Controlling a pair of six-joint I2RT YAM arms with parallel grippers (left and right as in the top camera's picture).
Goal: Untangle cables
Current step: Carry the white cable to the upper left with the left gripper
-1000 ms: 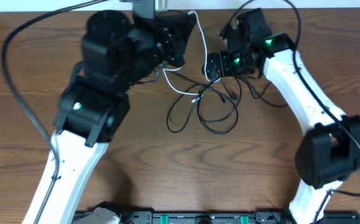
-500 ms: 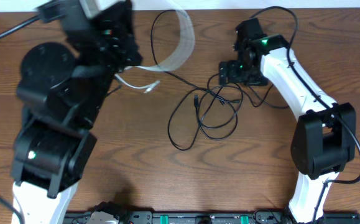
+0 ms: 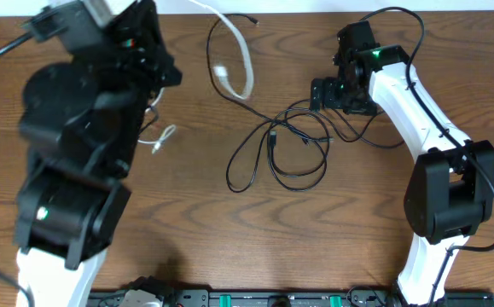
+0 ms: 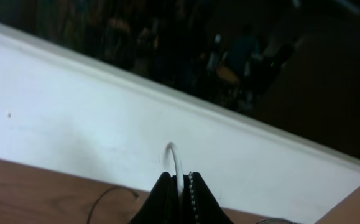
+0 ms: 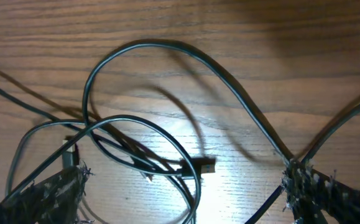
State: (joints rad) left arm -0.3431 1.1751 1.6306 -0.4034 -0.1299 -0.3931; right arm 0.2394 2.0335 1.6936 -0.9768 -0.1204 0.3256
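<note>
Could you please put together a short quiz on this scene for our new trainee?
1. True or false: the left claw is shut on the white cord.
2. Pick one. The right claw is: A) open above the black cords; B) shut on a plug; C) holding a white ribbon.
3. Fill in the gap: the black cords lie in a loose heap on a ______ table.
Key: 1 true; 2 A; 3 wooden.
</note>
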